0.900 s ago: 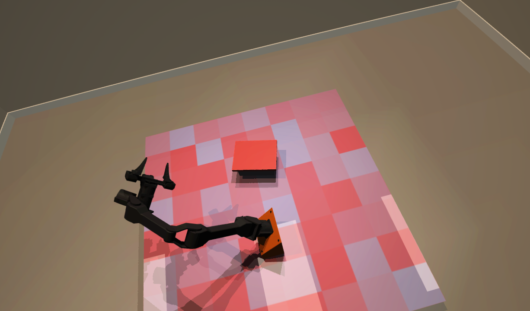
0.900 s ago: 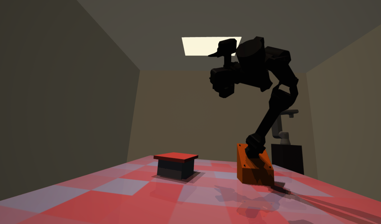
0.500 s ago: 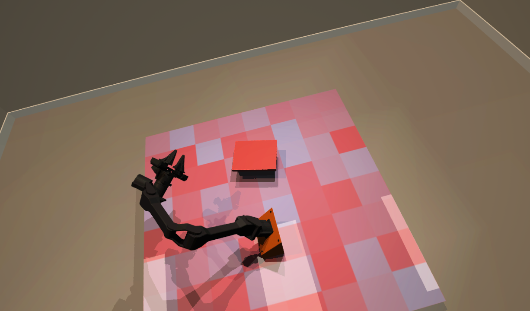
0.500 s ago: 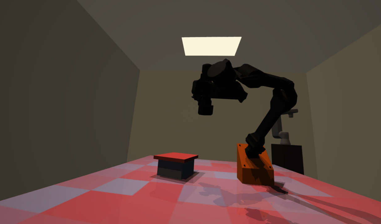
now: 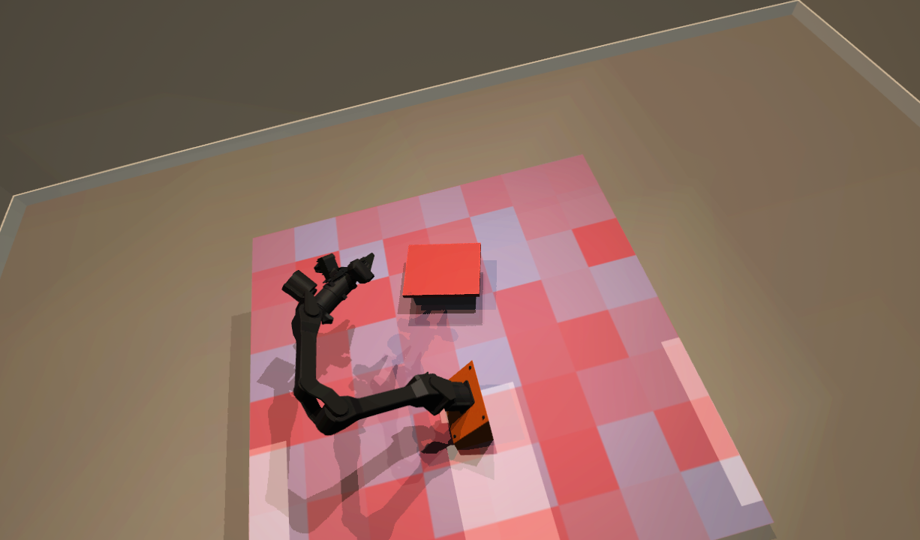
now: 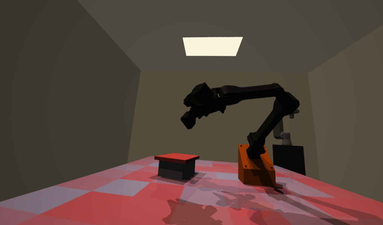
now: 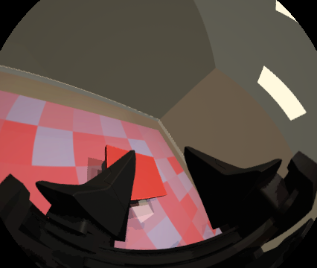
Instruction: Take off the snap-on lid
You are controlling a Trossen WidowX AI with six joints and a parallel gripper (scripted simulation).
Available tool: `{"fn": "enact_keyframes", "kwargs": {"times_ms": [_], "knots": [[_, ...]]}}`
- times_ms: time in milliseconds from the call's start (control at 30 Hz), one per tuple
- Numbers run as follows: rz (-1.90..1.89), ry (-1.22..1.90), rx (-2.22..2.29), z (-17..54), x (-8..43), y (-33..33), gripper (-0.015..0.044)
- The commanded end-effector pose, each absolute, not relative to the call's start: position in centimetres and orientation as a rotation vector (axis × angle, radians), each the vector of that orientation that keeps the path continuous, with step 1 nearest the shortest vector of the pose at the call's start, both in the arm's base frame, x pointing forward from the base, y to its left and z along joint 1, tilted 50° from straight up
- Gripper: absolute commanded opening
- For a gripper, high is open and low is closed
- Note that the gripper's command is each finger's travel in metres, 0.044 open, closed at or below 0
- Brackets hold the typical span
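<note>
Capping the storage box: the red lid (image 5: 443, 270) (image 6: 176, 157) (image 7: 147, 176) lies level, right side up, on the dark storage box (image 5: 445, 302) (image 6: 170, 169); it is not on the table (image 5: 604, 342) (image 6: 125, 207) (image 7: 54, 145).
Lid edges: the rim juts past the box walls, leaving a lip with open space beneath it on the sides the exterior view shows.
Pincer: (image 5: 356, 258) (image 6: 187, 112) (image 7: 160, 150) partway open and holding nothing, its two fingers well apart.
Pincer's room: it hangs above lid height, off to one side in the top view, with an open gap to the nearest lid edge.
Wrist view: one finger crosses in front of the lid; part of the red top shows between the fingers.
Arm: the black arm (image 5: 306, 355) (image 6: 257, 92) bends out around the space beside the box, touching neither box nor lid.
Orange base: (image 5: 482, 426) (image 6: 241, 176) stands well apart from the box, table surface between them.
</note>
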State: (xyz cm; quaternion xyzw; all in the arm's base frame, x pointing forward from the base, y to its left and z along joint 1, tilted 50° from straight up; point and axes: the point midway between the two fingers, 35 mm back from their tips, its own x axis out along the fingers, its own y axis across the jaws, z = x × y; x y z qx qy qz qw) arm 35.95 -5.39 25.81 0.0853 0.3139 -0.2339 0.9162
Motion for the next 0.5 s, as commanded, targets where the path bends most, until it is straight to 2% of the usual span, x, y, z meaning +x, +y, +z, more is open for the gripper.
{"fn": "enact_keyframes", "kwargs": {"times_ms": [0,467], "knots": [[-0.517,0.643,0.747,18.8,36.0,-6.7,0.0235],[-0.619,0.628,1.864,8.9,31.4,-7.8,0.0235]]}}
